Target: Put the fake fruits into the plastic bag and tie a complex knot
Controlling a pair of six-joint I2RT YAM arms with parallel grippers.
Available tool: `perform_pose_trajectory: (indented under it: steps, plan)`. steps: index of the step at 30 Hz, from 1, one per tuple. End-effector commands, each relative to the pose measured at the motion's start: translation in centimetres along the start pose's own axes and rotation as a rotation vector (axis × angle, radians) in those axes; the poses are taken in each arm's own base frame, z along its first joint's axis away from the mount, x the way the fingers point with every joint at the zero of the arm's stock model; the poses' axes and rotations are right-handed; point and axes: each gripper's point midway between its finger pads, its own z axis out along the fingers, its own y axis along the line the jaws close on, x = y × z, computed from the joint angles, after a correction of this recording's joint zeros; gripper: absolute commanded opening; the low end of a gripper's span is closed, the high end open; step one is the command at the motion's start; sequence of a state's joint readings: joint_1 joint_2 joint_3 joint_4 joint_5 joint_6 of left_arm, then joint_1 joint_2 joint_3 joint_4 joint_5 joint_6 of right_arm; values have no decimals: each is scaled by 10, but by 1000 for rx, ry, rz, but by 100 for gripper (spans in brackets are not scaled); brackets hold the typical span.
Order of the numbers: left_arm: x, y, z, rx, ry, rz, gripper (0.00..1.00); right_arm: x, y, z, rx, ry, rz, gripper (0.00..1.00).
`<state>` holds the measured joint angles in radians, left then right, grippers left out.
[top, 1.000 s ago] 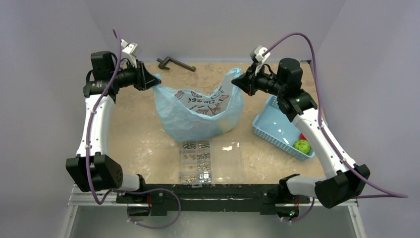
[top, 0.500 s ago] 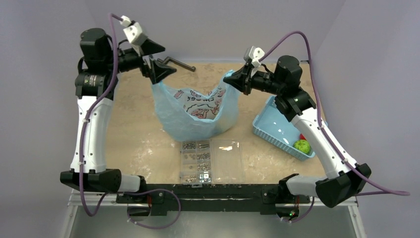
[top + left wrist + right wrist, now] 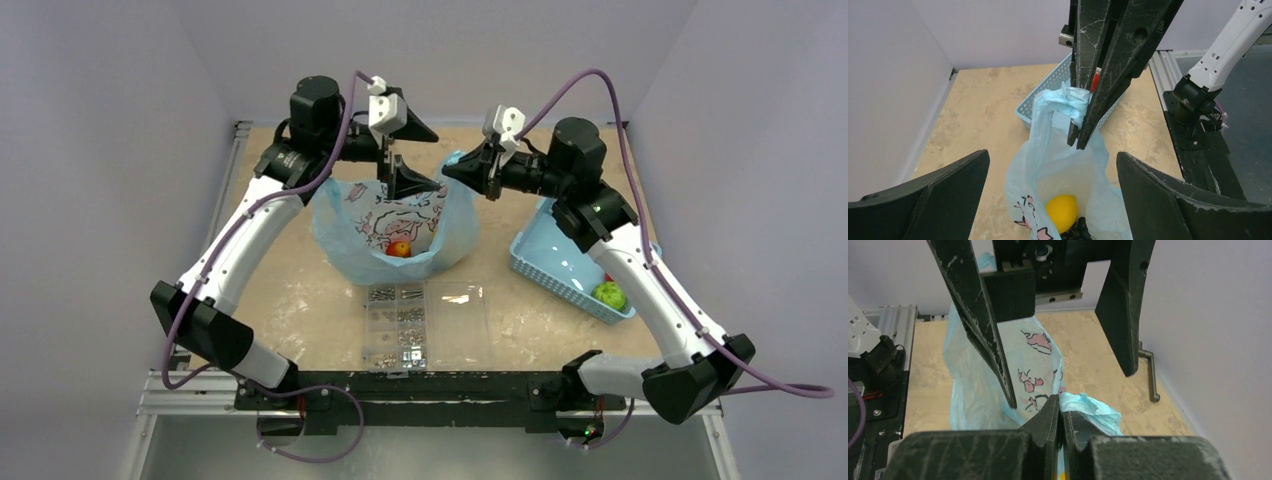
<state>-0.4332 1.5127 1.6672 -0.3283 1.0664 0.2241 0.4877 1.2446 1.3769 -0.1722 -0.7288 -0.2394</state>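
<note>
The light-blue plastic bag point(image 3: 350, 235) stands mid-table with its mouth open. My right gripper point(image 3: 447, 172) is shut on the bag's bunched right handle point(image 3: 1091, 409) and holds it up. My left gripper point(image 3: 438, 162) is open wide and holds nothing; its fingers point(image 3: 990, 335) straddle the right gripper's tip above the bag. Looking down from the left wrist, a yellow lemon point(image 3: 1062, 212) and dark grapes point(image 3: 1079, 231) lie inside the bag point(image 3: 1048, 165). A red fruit point(image 3: 400, 249) shows through the mouth. A green fruit point(image 3: 609, 295) lies in the basket.
A blue slotted basket point(image 3: 555, 262) sits to the right of the bag. A clear compartment box of screws point(image 3: 428, 322) lies in front of it. A dark metal tool point(image 3: 1149, 375) lies by the back wall. Walls close off three sides.
My left gripper opened, let go of the bag's left handle and swung right over the bag to the right gripper. The bag's left side dropped. The right gripper shifted slightly left.
</note>
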Motion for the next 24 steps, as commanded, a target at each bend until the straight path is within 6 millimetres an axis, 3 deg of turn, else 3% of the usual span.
perform_pose_trajectory:
  steps: [1,8,10,13,15,19,22,24]
  plan:
    - [-16,-8,16,49,-64,154,100,-39,4,-7,-8,-74,-36,0]
    - [0,-6,35,38,-72,22,99,-45,8,-5,-31,-85,-22,1]
    - [2,-4,38,39,-82,-22,84,-47,9,-5,-35,-89,-13,2]
    - [2,-6,42,70,-104,-66,43,-49,13,-7,-48,-91,1,6]
    - [6,-7,42,75,-104,-73,22,-54,13,-10,-45,-89,7,12]
    - [11,-6,36,67,-101,-80,0,-51,5,-23,-14,-46,38,29]
    - [11,1,30,56,-110,-105,0,-41,-13,-44,53,10,101,49]
    - [10,2,27,63,-116,-110,0,-34,-25,-59,105,36,118,68]
